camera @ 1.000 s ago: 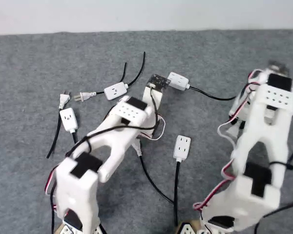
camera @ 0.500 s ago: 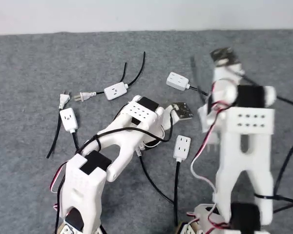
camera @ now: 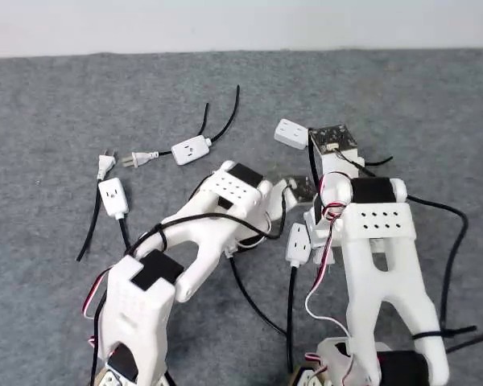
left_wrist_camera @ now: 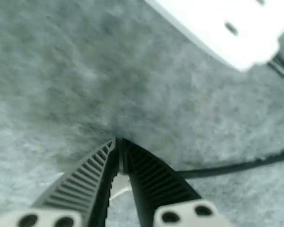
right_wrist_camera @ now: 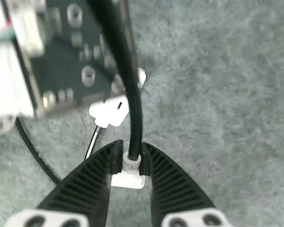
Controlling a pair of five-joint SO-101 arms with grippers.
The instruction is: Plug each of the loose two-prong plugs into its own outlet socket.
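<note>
My right gripper (right_wrist_camera: 130, 152) is shut on a white plug (right_wrist_camera: 128, 179) at the collar where its black cable (right_wrist_camera: 117, 56) leaves it, low over the carpet. Just beyond it lies the corner of a white socket (right_wrist_camera: 110, 111). My left gripper (left_wrist_camera: 118, 142) is shut on nothing, its tips down at the carpet, with a white socket (left_wrist_camera: 217, 23) a little ahead. In the high view both arms meet mid-table between a socket (camera: 292, 133) and another socket (camera: 298, 241). Farther left lie a socket (camera: 191, 149) with a loose plug (camera: 138, 159) beside it, and a socket (camera: 113, 197) near a plug (camera: 106, 165).
Grey carpet (camera: 80, 96) covers the table. Black cables (camera: 262, 310) trail between the arms toward the front edge, and another cable (camera: 455, 241) loops on the right. The left arm's circuit board (right_wrist_camera: 66, 52) hangs close beside my right gripper.
The right arm has swung in from the far right to mid-table beside the left arm. The left arm's wrist drew back from the far socket toward the middle.
</note>
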